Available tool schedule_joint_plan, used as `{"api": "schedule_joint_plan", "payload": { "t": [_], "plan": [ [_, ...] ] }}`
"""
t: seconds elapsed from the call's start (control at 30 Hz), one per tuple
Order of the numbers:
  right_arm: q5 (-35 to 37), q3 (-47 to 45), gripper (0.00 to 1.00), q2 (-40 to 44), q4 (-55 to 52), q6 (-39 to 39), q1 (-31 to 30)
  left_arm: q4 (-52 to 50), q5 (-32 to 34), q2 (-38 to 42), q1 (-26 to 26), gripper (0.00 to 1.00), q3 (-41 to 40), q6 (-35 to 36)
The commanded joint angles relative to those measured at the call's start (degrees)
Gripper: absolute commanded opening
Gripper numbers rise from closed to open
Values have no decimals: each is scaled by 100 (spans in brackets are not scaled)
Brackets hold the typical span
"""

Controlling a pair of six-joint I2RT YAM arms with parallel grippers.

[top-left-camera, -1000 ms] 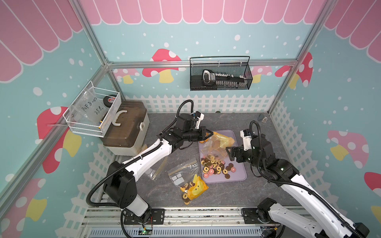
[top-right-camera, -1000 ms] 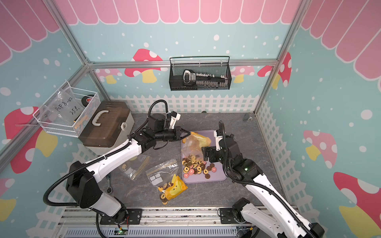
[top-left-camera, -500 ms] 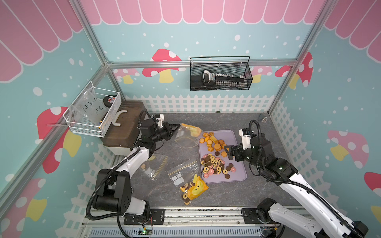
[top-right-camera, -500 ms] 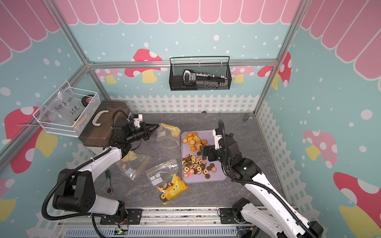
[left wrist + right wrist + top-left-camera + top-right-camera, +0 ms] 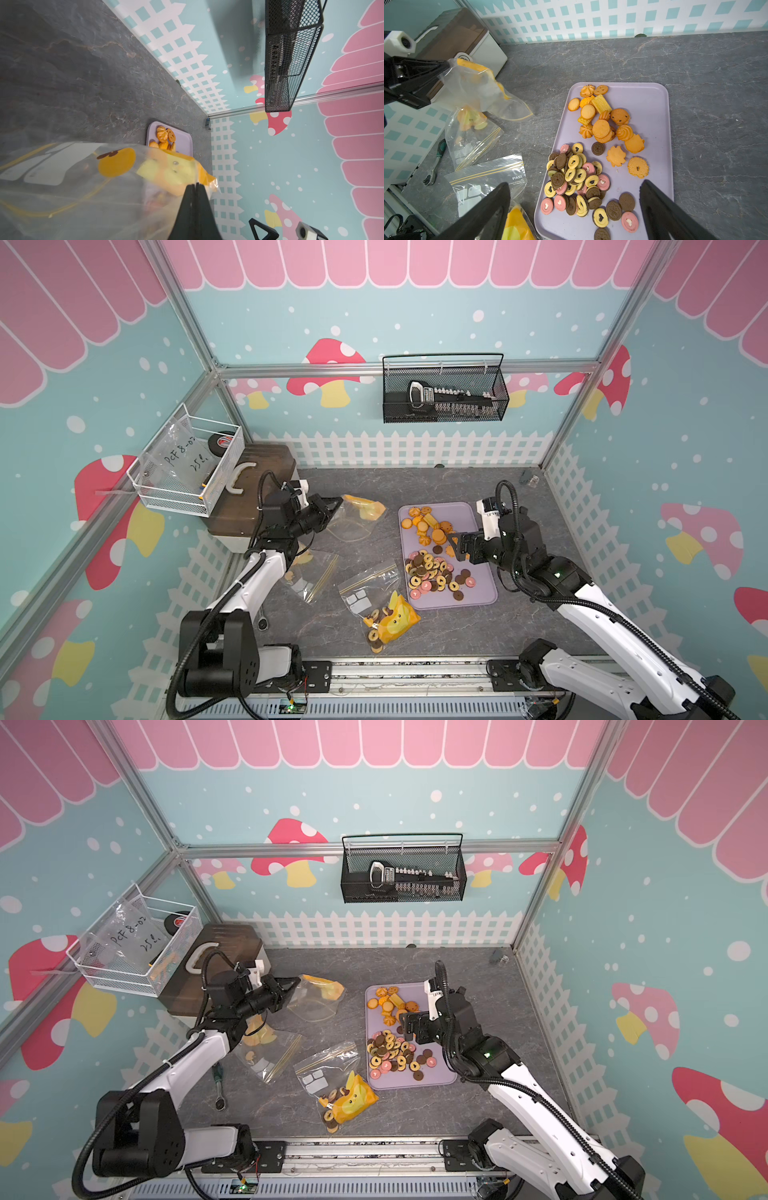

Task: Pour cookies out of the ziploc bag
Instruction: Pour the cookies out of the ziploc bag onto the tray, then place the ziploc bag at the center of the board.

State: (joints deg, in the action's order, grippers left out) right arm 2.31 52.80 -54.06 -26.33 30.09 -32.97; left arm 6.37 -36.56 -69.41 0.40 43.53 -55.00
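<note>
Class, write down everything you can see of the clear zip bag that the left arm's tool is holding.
The zip bag is clear, crinkled plastic with a yellow seal line at its mouth and white label patches. Its closed end is printed orange and yellow; nothing shows inside. The left tool, shut, pinches one corner, so the bag hangs slack over the grey table, between the brown box and the purple tray. Whether its lower edge touches the table cannot be told.

Left gripper [image 5: 334,504] pinched shut, right gripper [image 5: 454,548] spread wide.
</note>
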Motion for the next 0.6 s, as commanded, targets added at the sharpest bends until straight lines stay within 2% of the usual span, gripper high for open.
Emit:
{"api": "schedule_joint_plan", "payload": {
  "t": [0.0, 0.03, 0.13, 0.17, 0.2, 0.23, 0.37, 0.57],
  "plan": [
    [-102, -107, 95, -114, 225, -12, 45, -1139, 643, 771, -111, 2, -370, 860],
    [-132, -119, 95, -165, 284, -17, 41, -1310, 691, 985, -123, 5, -492, 924],
    [-242, -154, 95, -404, 499, -9, 48, -1776, 757, 1732, -154, 40, -929, 1025],
    [-296, -146, 95, -507, 578, 0, 52, -1944, 803, 2005, -168, 58, -1070, 1030],
    [-355, -132, 95, -616, 654, 6, 52, -2149, 875, 2306, -180, 81, -1185, 1058],
    [-399, -109, 95, -714, 708, 15, 50, -2354, 954, 2558, -176, 99, -1253, 1092],
    [-600, -23, 95, -1041, 879, 11, 47, -3133, 1311, 3377, -185, 99, -1352, 1193],
    [-1324, 118, 97, -1738, 1117, -247, 41, -4221, 1582, 3533, -185, 100, -894, 1259]
  ]
}}
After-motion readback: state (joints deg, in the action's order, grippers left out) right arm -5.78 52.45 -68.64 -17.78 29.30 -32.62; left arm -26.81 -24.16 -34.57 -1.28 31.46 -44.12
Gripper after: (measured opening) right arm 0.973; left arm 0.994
